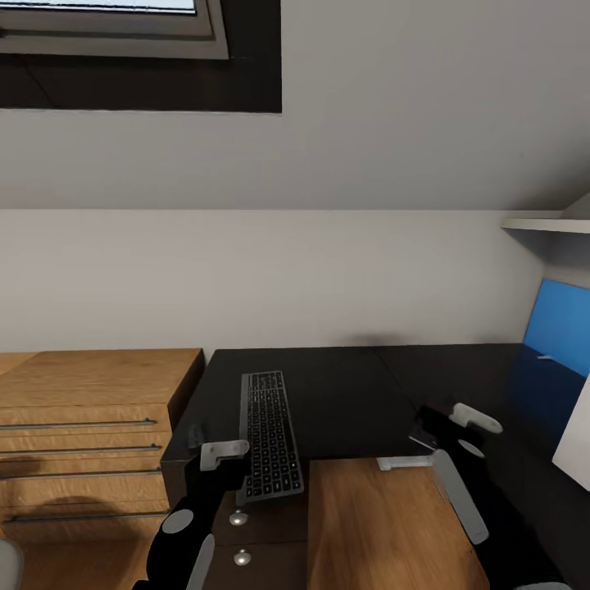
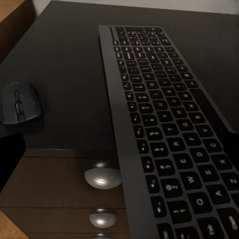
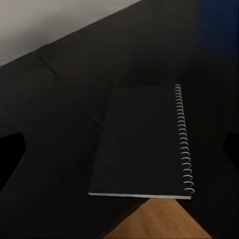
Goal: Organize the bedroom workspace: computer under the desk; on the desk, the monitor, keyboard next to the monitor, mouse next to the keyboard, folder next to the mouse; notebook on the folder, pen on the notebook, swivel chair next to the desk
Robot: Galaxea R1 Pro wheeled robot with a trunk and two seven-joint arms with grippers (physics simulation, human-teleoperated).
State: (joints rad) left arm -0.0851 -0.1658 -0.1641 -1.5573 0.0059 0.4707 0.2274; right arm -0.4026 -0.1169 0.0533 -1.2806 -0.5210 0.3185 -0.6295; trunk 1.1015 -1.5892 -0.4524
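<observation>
the left gripper [image 1: 215, 456] hangs at the near edge of the desk [image 1: 344, 393], just beside the keyboard's near end; its fingers look spread and hold nothing. the right gripper [image 1: 459, 422] hovers low over the desk's right part, and i cannot tell how its fingers stand.

the keyboard [image 1: 269, 433] lies lengthwise away from the robot, its near end jutting past the desk's front edge over the drawer knobs [image 2: 102, 178]. it looks slim, stiff and fairly light, with a smooth thin frame that could slide on the glossy top; that overhanging end seems the best place to pinch, across the frame rather than on the keys.

the mouse [image 2: 20, 103] sits on the desk just beside the keyboard in the left wrist view. small, rounded and slick, it would want a grip across its flanks.

the notebook [image 3: 144, 144] lies flat at the desk edge in the right wrist view, the middle of its near edge over the floor. thin and a little flexible, with a wire spiral [image 3: 183, 139] along 1 side; the free part of that edge is likely the easiest hold.
</observation>
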